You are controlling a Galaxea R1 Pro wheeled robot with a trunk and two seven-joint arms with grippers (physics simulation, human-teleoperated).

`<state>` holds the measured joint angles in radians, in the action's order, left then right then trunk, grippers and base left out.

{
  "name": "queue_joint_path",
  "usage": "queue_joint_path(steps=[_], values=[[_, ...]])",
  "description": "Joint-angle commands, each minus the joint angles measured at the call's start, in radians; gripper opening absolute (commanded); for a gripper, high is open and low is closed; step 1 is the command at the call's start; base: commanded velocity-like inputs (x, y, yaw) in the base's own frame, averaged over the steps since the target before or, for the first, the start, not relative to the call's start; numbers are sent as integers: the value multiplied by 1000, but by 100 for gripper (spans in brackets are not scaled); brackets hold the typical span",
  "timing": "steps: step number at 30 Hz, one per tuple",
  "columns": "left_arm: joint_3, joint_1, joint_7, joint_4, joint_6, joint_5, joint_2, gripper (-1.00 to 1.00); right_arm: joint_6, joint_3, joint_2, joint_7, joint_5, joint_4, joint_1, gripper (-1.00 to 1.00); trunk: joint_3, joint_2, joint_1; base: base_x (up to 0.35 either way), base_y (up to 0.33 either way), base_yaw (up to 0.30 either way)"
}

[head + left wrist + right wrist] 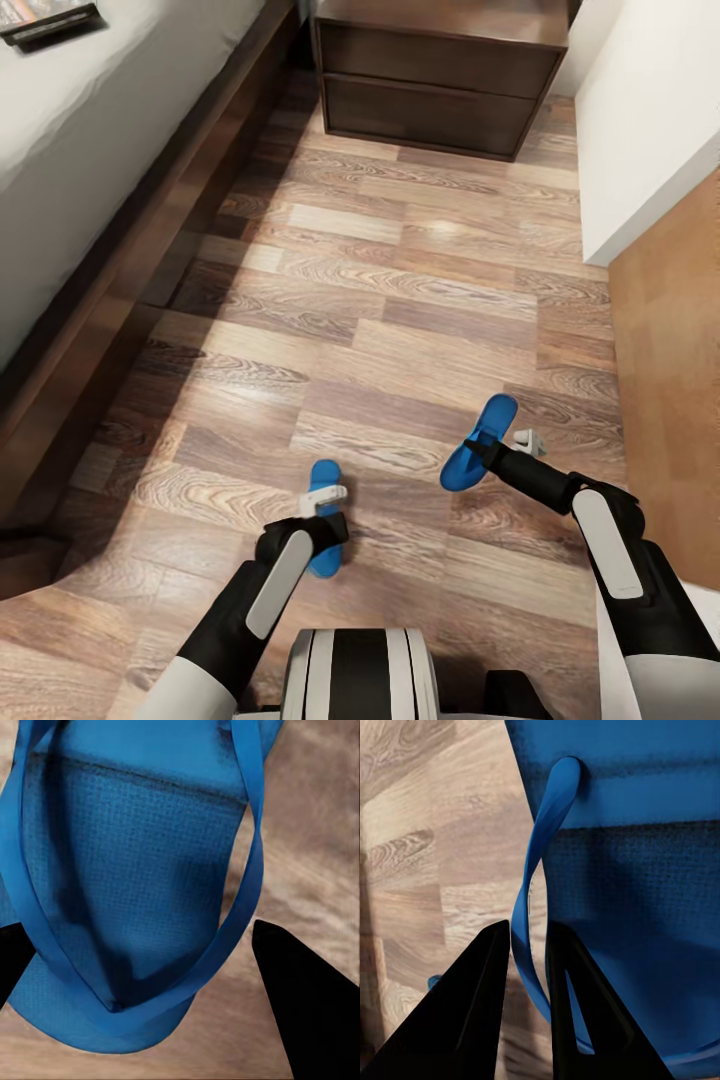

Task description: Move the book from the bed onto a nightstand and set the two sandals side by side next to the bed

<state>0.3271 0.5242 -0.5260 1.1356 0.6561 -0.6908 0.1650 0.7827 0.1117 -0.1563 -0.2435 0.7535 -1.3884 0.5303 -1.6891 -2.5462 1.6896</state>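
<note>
The book (48, 22) is seen on the bed (90, 150) at the upper left, not yet moved to the nightstand (440, 75); the two sandals are apart at lower centre, the left one on the floor (400, 300), the right one held up. The left hand (325, 500) is spread over the left sandal (325, 478); the right hand (500, 445) is pinching the right sandal's (482, 440) strap (536, 870); open floor is left beside the bed frame.

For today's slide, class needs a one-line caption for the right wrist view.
Right end effector closed on the strap of a blue sandal above the wood plank floor.
</note>
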Motion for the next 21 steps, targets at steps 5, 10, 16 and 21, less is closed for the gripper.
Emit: queue_joint_path(steps=[5, 10, 16, 21], values=[[-1, 0, 115, 11, 3, -7, -40, -100, 9, 2, 0, -11, -90, 0, 0, -100, 19, 1, -2, 0, 0, 0], [0, 0, 158, 34, 3, -8, -75, -100, 10, 2, 0, -12, -168, 0, -1, -100, 38, 2, -5, 0, 0, 0], [0, -1, 212, 41, 3, -9, -96, -100, 10, 2, 0, -13, -193, 0, -1, -100, 61, 4, -7, 0, 0, 0], [0, -5, 229, 57, 3, -9, -134, -100, 18, 2, -10, -15, -196, -6, -3, -100, 81, 5, -10, 0, 0, 0]])
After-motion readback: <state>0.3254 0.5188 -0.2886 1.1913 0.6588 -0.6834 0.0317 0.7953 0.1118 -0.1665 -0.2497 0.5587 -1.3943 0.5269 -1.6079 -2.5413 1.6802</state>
